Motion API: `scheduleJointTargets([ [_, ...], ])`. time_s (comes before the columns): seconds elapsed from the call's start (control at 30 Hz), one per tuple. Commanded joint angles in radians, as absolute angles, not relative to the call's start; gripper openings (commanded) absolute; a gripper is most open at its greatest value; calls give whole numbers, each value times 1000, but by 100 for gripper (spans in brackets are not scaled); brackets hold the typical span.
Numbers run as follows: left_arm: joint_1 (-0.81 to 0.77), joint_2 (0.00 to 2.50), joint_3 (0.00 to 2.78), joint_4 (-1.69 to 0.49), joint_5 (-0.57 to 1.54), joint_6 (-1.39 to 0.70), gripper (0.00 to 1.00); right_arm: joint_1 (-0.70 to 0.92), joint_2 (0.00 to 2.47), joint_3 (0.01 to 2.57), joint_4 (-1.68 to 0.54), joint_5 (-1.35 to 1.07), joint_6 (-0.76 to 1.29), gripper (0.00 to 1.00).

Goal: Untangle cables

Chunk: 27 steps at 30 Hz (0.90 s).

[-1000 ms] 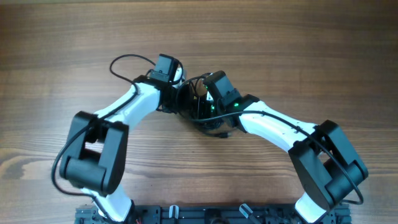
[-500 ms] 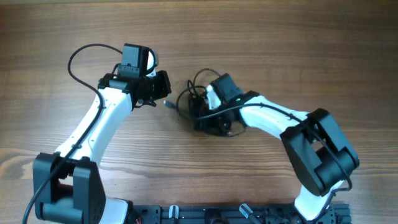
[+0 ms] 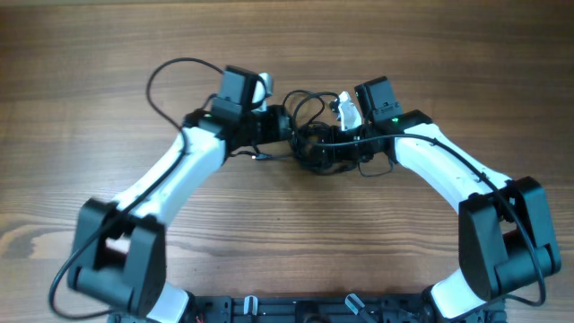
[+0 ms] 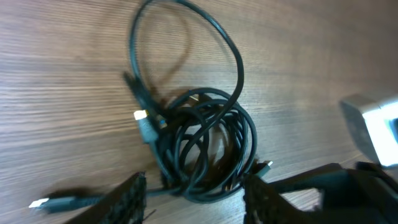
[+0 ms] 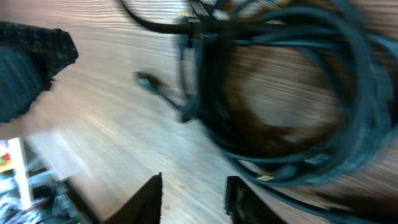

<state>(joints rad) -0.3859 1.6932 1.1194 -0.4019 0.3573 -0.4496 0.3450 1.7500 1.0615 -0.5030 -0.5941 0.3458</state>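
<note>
The cables lie in one knotted bunch on the table. Their near edge sits below the fingertips of the left claw. These fingers stand wide apart, and neither visibly clamps the cables. One loop extends ahead of this claw, beyond the bunch. A loose plug lies just outside the finger at the left of the wrist view. The right claw is partly open and empty. The cables lie just ahead of its fingertips, blurred.
</note>
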Motion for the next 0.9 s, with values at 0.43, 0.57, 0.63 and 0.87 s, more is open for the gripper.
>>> scheduleJointTargets([
  [0.43, -371, 1792, 1120, -476, 95, -582, 4, 343, 1730, 1073, -532, -560, 310, 44],
  [0.57, -371, 1735, 1120, -434, 96, -591, 30, 343, 1730, 1073, -476, -489, 408, 44],
  [0.63, -379, 1750, 1120, -375, 165, -593, 54, 343, 1730, 1073, -457, -448, 446, 45],
  [0.87, -462, 1880, 1120, -264, 122, -669, 50, 343, 1731, 1071, -471, -410, 444, 45],
])
